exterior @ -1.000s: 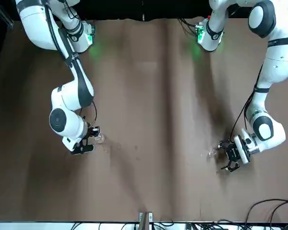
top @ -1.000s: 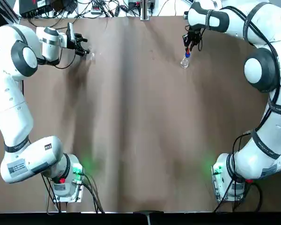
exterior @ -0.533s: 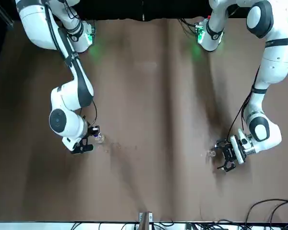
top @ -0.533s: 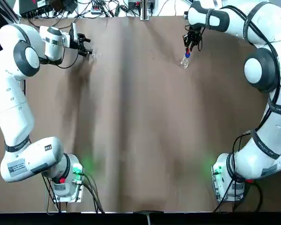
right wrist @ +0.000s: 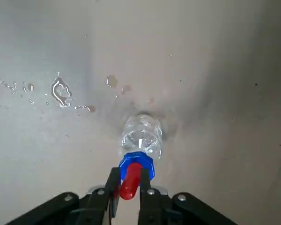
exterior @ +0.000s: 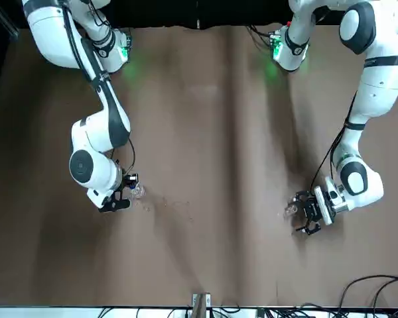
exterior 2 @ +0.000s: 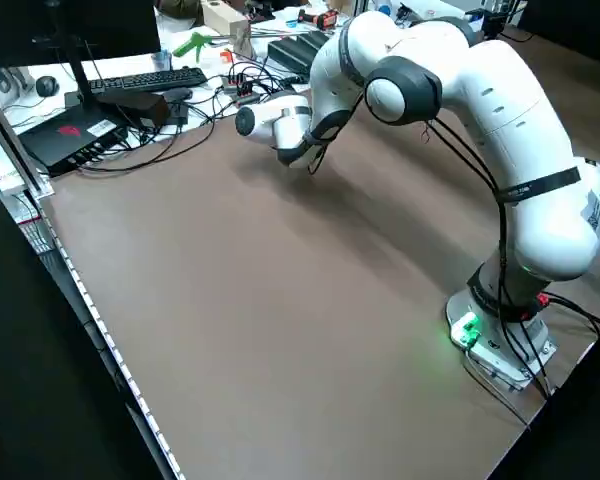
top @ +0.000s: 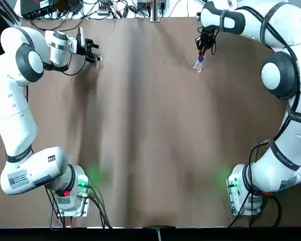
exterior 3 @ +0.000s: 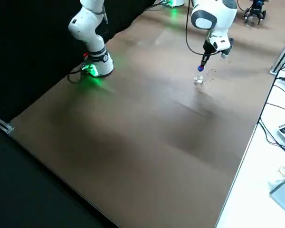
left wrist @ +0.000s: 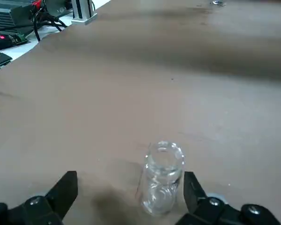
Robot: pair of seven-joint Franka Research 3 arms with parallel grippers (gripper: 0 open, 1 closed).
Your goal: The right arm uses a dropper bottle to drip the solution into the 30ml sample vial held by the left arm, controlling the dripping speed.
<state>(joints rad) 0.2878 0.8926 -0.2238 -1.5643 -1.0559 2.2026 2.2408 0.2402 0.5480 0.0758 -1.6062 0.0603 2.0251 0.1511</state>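
Right gripper (right wrist: 129, 180) pinching red dropper top (right wrist: 131, 182) of dropper bottle (right wrist: 141, 141), blue collar just below the fingers | left gripper (left wrist: 131, 192) spreading wide at the surface's (top: 145, 150) far left | sample vial (left wrist: 162, 178) standing upright between its fingers, nearer one | liquid drops (right wrist: 61, 91) lying near the bottle

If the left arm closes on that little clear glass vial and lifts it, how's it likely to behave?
The colourless transparent glass vial will probably stay stiff, its walls looking like rigid glass. Its smooth, rounded side could slip or turn between flat fingers, and, being narrow and upright, it might tip if bumped.
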